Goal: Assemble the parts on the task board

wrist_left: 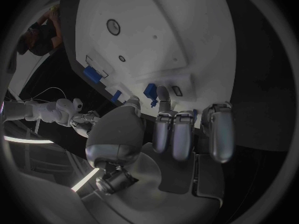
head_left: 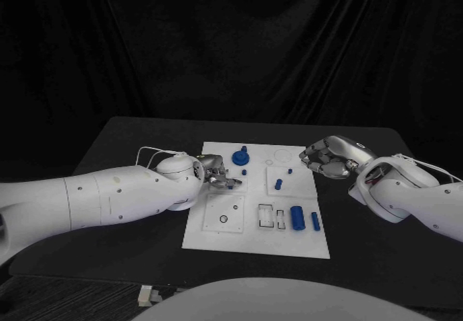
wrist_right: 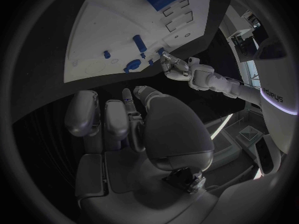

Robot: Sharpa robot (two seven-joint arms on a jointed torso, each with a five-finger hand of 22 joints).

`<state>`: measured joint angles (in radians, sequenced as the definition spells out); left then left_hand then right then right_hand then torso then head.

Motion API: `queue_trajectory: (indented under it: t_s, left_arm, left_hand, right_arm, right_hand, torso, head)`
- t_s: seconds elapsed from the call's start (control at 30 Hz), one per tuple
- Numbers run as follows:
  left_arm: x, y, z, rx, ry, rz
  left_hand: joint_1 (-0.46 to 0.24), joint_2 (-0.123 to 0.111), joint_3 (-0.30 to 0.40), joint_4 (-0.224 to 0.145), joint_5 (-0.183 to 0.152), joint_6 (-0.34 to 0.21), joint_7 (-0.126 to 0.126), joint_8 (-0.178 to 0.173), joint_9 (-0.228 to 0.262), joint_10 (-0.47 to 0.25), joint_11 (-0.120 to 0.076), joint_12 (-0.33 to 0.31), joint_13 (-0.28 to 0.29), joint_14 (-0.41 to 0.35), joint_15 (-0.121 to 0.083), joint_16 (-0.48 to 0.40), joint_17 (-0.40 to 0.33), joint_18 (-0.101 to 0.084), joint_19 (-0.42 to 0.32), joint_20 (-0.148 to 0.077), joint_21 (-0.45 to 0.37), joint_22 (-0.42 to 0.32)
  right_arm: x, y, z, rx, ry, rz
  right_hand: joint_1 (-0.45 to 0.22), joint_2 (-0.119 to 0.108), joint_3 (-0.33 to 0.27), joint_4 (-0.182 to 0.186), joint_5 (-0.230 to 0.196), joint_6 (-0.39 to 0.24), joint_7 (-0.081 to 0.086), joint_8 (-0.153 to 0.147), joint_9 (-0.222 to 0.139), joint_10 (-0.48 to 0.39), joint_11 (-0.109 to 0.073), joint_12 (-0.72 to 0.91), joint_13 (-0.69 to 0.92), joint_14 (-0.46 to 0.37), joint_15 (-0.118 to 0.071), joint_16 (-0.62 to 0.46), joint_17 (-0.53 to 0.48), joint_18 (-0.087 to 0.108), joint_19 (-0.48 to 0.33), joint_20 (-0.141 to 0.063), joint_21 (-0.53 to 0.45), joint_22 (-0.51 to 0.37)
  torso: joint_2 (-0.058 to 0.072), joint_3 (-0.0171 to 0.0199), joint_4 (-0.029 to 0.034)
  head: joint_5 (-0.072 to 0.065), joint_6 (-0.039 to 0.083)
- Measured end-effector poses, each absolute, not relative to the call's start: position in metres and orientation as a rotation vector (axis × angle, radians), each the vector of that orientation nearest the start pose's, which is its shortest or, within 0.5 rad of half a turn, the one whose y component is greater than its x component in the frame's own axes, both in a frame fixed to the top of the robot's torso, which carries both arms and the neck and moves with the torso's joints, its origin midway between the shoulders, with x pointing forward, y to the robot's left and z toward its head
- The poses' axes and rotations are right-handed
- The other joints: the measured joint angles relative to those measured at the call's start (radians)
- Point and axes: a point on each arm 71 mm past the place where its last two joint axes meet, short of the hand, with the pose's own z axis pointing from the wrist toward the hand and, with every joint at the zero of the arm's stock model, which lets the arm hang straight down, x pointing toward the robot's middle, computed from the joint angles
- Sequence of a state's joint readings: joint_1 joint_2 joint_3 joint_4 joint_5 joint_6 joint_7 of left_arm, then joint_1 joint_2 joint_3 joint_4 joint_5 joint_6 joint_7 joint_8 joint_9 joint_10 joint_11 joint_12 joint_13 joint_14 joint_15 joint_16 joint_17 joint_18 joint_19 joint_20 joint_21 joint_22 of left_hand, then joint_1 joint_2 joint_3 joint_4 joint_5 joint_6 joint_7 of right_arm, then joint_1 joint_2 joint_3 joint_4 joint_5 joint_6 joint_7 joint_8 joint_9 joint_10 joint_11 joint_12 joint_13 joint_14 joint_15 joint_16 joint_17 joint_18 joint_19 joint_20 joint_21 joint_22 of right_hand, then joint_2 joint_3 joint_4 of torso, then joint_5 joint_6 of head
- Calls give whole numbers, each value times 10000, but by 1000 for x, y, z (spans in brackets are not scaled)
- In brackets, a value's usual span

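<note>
Head view, near edge of board: the task board (head_left: 253, 237), a flat white plate, lies mid-table on the black table (head_left: 126, 134); its near part carries rectangular cut-outs, a small ring mark, a stubby blue cylinder (head_left: 297, 218) and a slimmer blue pin (head_left: 316, 221) beside it.
Left arm: smooth white shell, reaching in low across the table to the board's left edge.
Left hand: the left hand (head_left: 216, 173) of silver metal sits over the board's left side; whether its fingers grip anything, I cannot tell.
Left wrist view: fingers (wrist_left: 187, 134) curled forward, a small blue part (wrist_left: 150, 91) just beyond their tips; contact unclear.
Middle of board: a short blue peg (head_left: 278, 183) lies on the white surface.
Right hand: the right hand (head_left: 330, 156) hovers at the board's far right corner, fingers curled inward, nothing seen in them.
Far edge of board: a round blue part (head_left: 240, 158) with an upright stub, near a faint circular outline.
</note>
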<state>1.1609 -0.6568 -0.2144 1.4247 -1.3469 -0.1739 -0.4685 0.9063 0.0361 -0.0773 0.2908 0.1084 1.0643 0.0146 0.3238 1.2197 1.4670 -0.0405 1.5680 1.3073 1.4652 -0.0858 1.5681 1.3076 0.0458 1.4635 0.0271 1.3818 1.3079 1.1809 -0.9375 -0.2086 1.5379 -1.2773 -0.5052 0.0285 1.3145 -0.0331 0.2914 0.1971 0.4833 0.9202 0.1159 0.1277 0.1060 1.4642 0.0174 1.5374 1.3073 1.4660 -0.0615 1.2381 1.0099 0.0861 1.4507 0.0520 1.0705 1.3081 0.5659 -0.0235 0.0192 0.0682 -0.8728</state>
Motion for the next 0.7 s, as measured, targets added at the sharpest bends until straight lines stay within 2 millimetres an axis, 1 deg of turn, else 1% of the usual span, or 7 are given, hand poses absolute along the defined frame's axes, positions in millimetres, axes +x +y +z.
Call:
queue_trajectory:
  t_s: [0.17,0.27,0.33,0.37,0.43,0.53,0.7]
  left_arm:
    - [474,155,-268,482,20673,-3520]
    - [481,152,-256,695,20604,-3427]
    - [485,150,-250,894,20689,-3320]
    - [486,149,-249,990,20758,-3263]
    - [488,147,-248,1194,20959,-3125]
    - [490,145,-249,1375,21278,-2975]
    - [489,144,-252,1515,21871,-2777]
  left_hand:
    - [6,6,-29,-21,50,-32,33,0,74,0,0,0,0,0,0,0,0,0,0,0,0,0]
    - [83,83,-82,1,50,-103,32,39,111,0,0,0,0,0,0,0,0,0,0,0,-19,-1]
    - [247,111,-108,-25,50,-103,32,40,147,0,0,0,0,0,0,0,0,-1,0,0,-80,-1]
    - [349,125,-108,-25,119,-143,42,39,177,0,0,0,0,0,0,0,0,0,0,0,-80,-1]
    - [601,176,-108,-25,430,-212,34,39,211,0,0,0,0,0,0,0,0,0,0,0,-128,-1]
    - [942,212,-114,-31,1058,-247,70,39,230,0,0,0,0,0,0,0,-1,0,0,1,-128,-1]
    - [1181,255,-135,-53,1725,-284,34,-15,240,0,0,0,0,0,0,0,-1,-1,0,0,-170,-2]
  right_arm:
    - [452,-246,-238,-19,16825,7036]
    - [452,-247,-238,-19,16829,7030]
    - [452,-247,-239,-20,16831,7025]
    - [452,-246,-239,-22,16832,7025]
    - [453,-246,-239,-30,16833,7035]
    - [453,-245,-239,-38,16835,7046]
    - [453,-245,-239,-43,16841,7050]
  right_hand:
    - [0,0,0,0,0,0,0,0,0,0,0,0,8,0,0,0,0,0,0,0,0,-1]
    - [0,0,0,0,0,0,0,0,1,0,0,0,8,0,0,0,0,0,0,0,-36,-1]
    - [0,0,0,0,0,0,0,0,1,0,0,0,8,0,0,0,0,0,0,0,-36,-1]
    - [0,0,0,0,0,0,0,0,1,0,0,0,8,0,0,0,0,0,0,0,-36,-1]
    - [0,0,0,0,0,0,0,0,1,0,0,0,7,0,0,0,0,1,0,0,-36,-1]
    - [0,0,0,0,0,0,0,0,1,0,0,0,7,0,0,0,1,0,0,0,-36,-2]
    - [0,0,0,0,0,0,0,0,1,0,0,0,6,28,28,-35,1,1,0,0,-36,-2]
  torso:
    - [0,0,0]
    - [-5,0,0]
    - [-6,1,0]
    - [-7,1,0]
    - [-10,0,-1]
    - [-11,0,-7]
    - [-6,0,-12]
  head:
    - [28,0]
    - [23,0]
    - [19,0]
    - [29,0]
    - [49,0]
    - [52,0]
    - [32,0]
